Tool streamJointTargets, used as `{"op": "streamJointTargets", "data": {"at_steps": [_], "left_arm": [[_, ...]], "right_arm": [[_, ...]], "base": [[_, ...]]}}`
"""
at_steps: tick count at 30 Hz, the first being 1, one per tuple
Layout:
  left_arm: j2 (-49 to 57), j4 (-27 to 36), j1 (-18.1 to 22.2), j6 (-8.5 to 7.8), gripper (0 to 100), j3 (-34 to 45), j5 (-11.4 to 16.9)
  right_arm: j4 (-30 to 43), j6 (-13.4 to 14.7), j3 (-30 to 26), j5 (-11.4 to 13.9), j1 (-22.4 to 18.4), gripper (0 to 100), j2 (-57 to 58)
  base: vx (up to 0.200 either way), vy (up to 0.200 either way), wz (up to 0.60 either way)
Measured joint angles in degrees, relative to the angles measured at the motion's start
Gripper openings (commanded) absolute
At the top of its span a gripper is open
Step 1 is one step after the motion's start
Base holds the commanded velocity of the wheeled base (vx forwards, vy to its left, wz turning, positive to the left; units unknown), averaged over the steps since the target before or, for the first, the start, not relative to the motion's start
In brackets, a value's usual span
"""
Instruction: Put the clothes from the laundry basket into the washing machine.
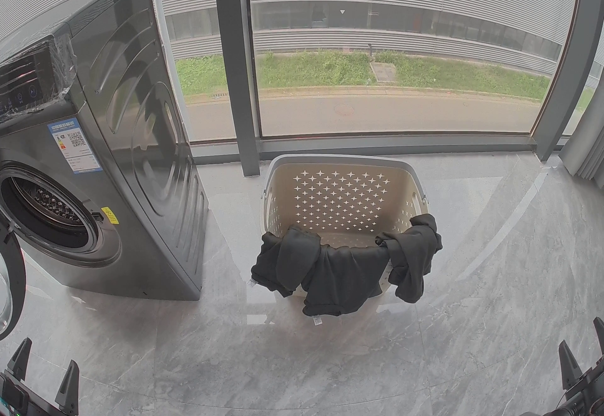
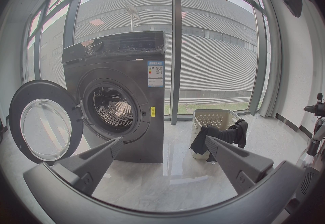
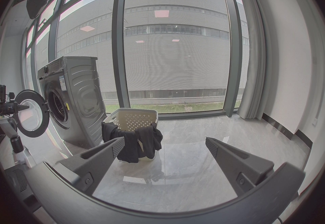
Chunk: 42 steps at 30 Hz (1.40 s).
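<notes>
A cream laundry basket (image 1: 343,191) stands on the floor by the window. Dark grey clothes (image 1: 343,269) hang over its near rim. To its left is the grey washing machine (image 1: 126,122), its drum (image 2: 113,109) exposed and its round door (image 2: 44,123) swung wide. My left gripper (image 1: 44,367) is open and empty low at the near left, well short of the machine. My right gripper (image 1: 585,348) is open and empty at the near right, away from the basket (image 3: 132,120) and the clothes (image 3: 133,141).
Tall window panes and a dark pillar (image 1: 236,52) stand right behind the basket and machine. A curtain (image 3: 252,75) hangs at the right end of the window. Polished grey floor (image 1: 352,354) stretches between me and the basket.
</notes>
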<state>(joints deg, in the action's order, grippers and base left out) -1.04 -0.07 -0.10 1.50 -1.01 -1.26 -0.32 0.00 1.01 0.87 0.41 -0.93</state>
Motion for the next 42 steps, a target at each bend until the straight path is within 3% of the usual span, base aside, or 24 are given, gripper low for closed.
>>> {"op": "streamJointTargets", "data": {"at_steps": [33,42], "left_arm": [[0.0,0.0,0.0,-0.17,100,0.0,0.0],[0.0,0.0,0.0,-0.22,100,0.0,0.0]], "right_arm": [[0.0,0.1,0.0,-0.1,0.0,100,0.0],[0.0,0.4,0.0,-0.2,-0.1,100,0.0]], "base": [[0.018,0.0,0.0],[0.133,0.0,0.0]]}}
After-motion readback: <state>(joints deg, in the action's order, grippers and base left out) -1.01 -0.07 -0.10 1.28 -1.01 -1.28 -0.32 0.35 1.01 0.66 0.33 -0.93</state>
